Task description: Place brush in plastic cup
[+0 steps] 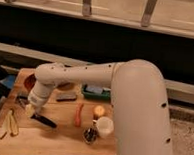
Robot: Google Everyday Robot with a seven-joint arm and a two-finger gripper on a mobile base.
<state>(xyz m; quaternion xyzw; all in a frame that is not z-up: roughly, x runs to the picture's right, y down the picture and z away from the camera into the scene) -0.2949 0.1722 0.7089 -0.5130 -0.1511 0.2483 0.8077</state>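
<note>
pincer (32,111) over table's left (grip: brush) | 1 brush (42,119) | 1 carrot (79,114)

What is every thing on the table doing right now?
pincer: low over the left part of the table, right at the brush's upper end
brush: held by the pincer above the table
carrot: lying flat, right of the brush
white mug: standing upright
metal cup: upright, next to the mug
grey block: lying flat
</note>
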